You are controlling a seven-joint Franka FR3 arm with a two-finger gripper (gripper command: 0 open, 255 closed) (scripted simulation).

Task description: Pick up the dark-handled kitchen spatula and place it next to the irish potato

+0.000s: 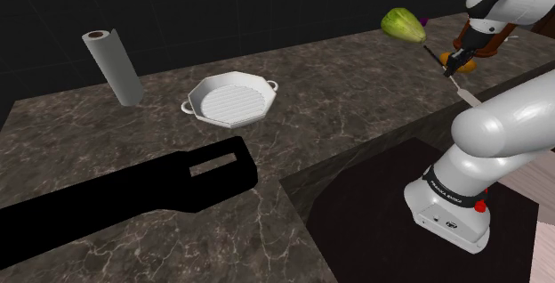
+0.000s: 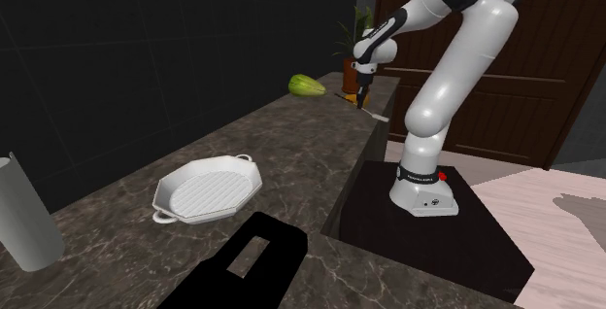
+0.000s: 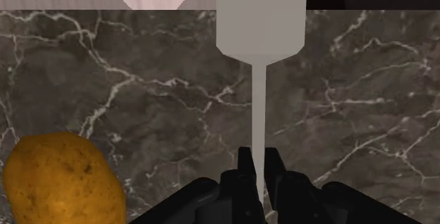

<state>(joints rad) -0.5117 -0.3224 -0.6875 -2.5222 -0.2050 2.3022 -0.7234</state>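
One claw clenched on the spatula holds it seemingly just above the surface, potato at the claw's nine o'clock, ready for lowering alongside.

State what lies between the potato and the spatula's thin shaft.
Nothing stands there. In the wrist view the stretch between the potato and the spatula, clasped by the gripper, is bare marble counter.

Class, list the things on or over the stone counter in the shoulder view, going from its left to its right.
Paper towel roll → white ridged dish → green vegetable → spatula. The long black shape is left out, since it spans beneath the first two.
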